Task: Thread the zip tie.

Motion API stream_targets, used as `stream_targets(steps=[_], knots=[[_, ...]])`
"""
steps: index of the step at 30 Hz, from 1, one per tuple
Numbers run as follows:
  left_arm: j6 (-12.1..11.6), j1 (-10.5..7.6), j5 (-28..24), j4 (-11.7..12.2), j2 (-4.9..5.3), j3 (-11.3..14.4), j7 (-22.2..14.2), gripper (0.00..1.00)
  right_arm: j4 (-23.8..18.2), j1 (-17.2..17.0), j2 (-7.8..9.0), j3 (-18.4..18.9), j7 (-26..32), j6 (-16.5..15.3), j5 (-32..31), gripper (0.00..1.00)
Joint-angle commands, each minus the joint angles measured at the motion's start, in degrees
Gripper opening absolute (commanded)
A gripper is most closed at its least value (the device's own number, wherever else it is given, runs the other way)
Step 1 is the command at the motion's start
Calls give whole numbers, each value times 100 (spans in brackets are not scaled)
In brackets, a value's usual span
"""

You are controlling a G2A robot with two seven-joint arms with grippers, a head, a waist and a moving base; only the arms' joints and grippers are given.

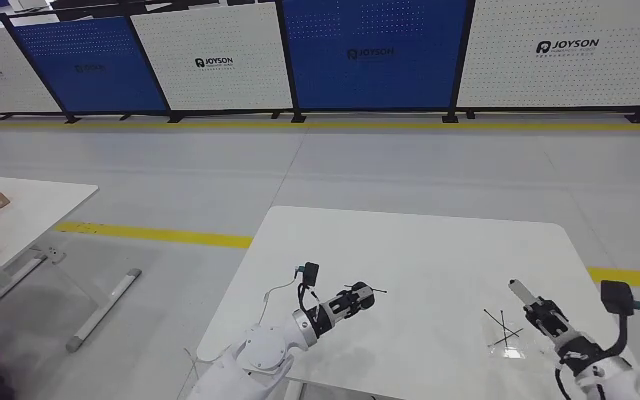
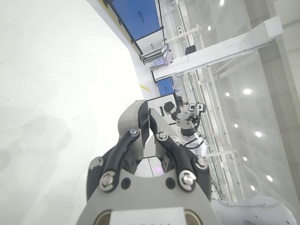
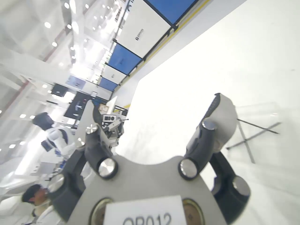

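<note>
A thin black strip, which I take to be a zip tie point(image 1: 372, 291), crosses the tip of the left pincer point(image 1: 358, 292) well above the surface point(image 1: 420, 250), at its near-left part. The left wrist view shows that pincer's two pads pressed flat together. The strip between them is too slender to make out there, so the hold is judged from the top view.

A few loose zip ties point(image 3: 245, 140) lie crossed over one another on the near-right part of the surface, just beside the right pincer point(image 3: 154, 101). Its fingers stand wide apart with nothing between them.

A zip tie is likely almost weightless, smooth and springy. It is stiff enough along its length to hold a line, but it bows and twists at the lightest push. The pointed tail will probably waver if gripped far from its end, so a hold close to the tip seems best for steering. The square head should be pinned by its flat sides with the slot left uncovered. The flat band could slip or roll between hard pads, and a piece lying flat on the surface offers little edge to pick up. Which end the left pincer has cannot be told.
</note>
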Motion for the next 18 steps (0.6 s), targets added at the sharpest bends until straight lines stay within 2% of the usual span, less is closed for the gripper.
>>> stream_targets(steps=[1,2,18], knots=[[0,0,0,0,0,0,0,0,-27,91,44,71,502,167,-342,100],[0,0,0,0,0,0,0,0,-25,158,59,76,652,222,-427,100],[0,0,0,0,0,0,0,0,-25,158,59,76,652,222,-427,100]])
